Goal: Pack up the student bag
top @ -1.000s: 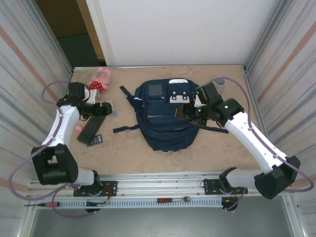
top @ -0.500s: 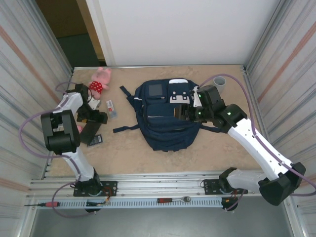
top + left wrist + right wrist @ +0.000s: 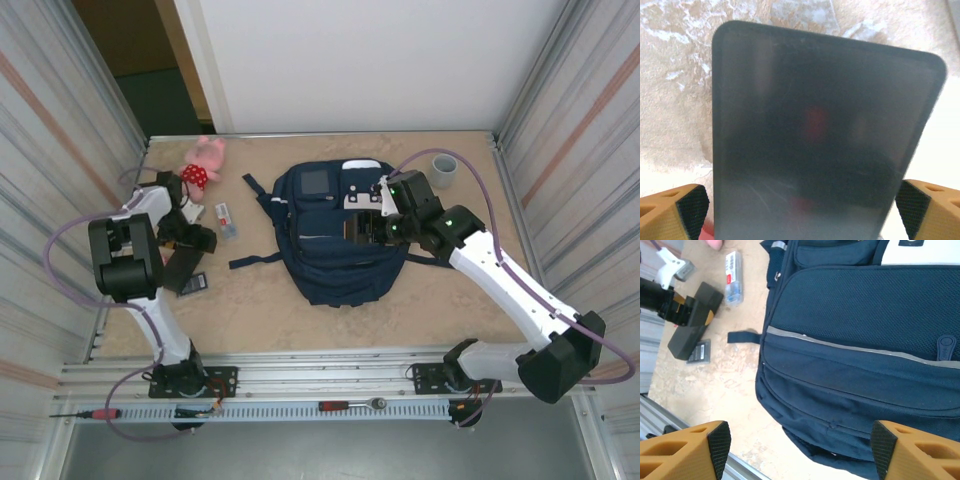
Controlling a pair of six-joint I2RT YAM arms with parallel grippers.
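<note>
The student bag point(image 3: 335, 240) is a navy backpack lying flat mid-table, with a grey square panel and a white patch at its far end. My right gripper point(image 3: 362, 228) hovers open over its front pockets. In the right wrist view the bag point(image 3: 855, 360) lies below the right gripper point(image 3: 800, 450), with nothing between the fingers. My left gripper point(image 3: 195, 237) is at the table's left, over a black flat slab point(image 3: 185, 262). In the left wrist view the slab point(image 3: 820, 140) lies between the wide-open fingers point(image 3: 675, 210), which straddle its near end.
A pink plush toy point(image 3: 205, 160) lies at the far left. A small clear box point(image 3: 226, 218) and a small dark device point(image 3: 193, 284) lie near the slab. A grey cup point(image 3: 444, 168) stands at the far right. Corrugated metal walls point(image 3: 60, 150) close in both sides.
The left arm has folded back toward the left wall, and its jaws have opened wider over the slab. The right gripper has shifted left over the bag and opened a little more.
</note>
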